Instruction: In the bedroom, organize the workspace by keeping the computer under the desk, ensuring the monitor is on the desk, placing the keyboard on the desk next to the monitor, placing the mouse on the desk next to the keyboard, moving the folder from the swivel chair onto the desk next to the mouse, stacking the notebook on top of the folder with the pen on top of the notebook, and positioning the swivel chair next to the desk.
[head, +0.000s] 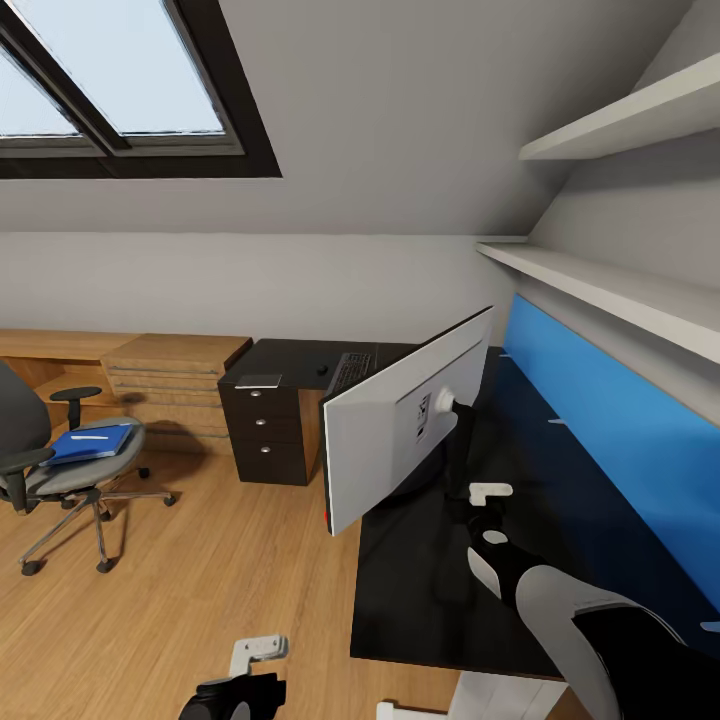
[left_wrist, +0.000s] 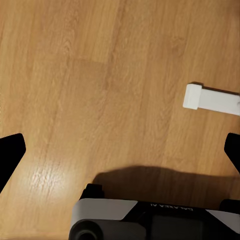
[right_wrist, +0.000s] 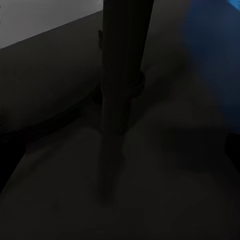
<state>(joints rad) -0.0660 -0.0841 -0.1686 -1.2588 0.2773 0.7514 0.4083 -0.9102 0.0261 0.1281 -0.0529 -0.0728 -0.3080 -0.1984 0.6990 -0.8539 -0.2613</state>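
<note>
Head view shows the monitor (head: 405, 425) standing on the desk (head: 420, 590), back to the camera, with the right gripper (head: 480, 505) at its stand, grip impossible to judge, probably to turn it; the left gripper (left_wrist: 120, 150) hangs wide open over the floor (left_wrist: 100, 75).

Daylight is pouring through the skylight (head: 110, 80), lighting my head view evenly. My right wrist view is staying murky and soft-blurred; glare is gleaming on the floor (left_wrist: 45, 177).
</note>
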